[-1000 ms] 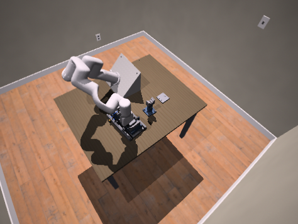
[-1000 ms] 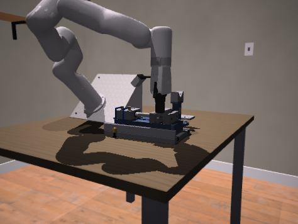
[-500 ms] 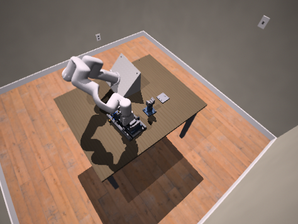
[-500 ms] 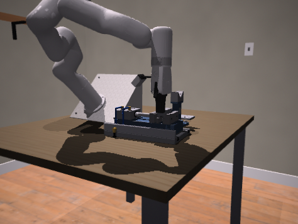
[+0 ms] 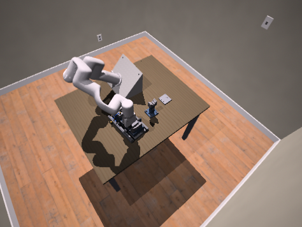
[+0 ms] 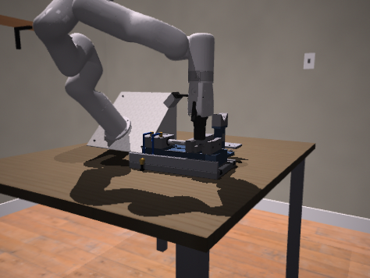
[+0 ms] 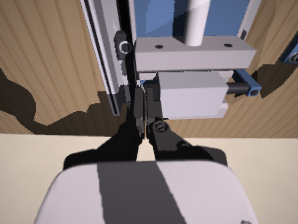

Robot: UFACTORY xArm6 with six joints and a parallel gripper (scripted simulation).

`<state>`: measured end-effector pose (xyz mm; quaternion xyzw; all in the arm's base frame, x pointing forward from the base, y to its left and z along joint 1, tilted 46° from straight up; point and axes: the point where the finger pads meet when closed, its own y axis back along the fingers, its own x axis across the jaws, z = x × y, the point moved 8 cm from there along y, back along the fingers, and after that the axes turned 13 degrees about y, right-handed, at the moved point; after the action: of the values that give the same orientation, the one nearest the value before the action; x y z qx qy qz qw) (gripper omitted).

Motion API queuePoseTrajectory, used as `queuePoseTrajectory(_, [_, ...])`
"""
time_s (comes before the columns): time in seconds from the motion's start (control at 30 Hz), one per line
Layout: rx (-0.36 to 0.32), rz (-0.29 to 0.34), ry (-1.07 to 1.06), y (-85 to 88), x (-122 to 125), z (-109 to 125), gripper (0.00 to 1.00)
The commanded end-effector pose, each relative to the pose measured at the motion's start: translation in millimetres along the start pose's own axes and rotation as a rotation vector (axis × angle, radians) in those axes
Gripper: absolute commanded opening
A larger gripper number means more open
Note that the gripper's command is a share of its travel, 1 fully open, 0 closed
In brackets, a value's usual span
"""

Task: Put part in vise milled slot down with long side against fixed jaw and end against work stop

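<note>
The part [image 7: 192, 95] lies in the vise [image 6: 183, 162], beside the cylinder-driven jaw block [image 7: 192, 54]. The gripper [image 7: 145, 107] stands at the part's end with its jaws fully closed, holding nothing; contact is unclear. The step looks like nudging: push slowly and squarely, keeping the part flat and seated against the work stop [image 7: 246, 88].
</note>
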<state>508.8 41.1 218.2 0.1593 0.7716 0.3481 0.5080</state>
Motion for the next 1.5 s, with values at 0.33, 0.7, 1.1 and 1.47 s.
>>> queuePoseTrajectory(0.33, [-0.003,0.0,0.0,1.3,3.1,1.3,0.0])
queuePoseTrajectory(0.7, [-0.003,0.0,0.0,1.3,5.3,1.8,0.0])
queuePoseTrajectory(1.1, [-0.003,0.0,0.0,1.3,6.9,2.1,0.0])
queuePoseTrajectory(1.47, [-0.003,0.0,0.0,1.3,7.9,2.4,0.0])
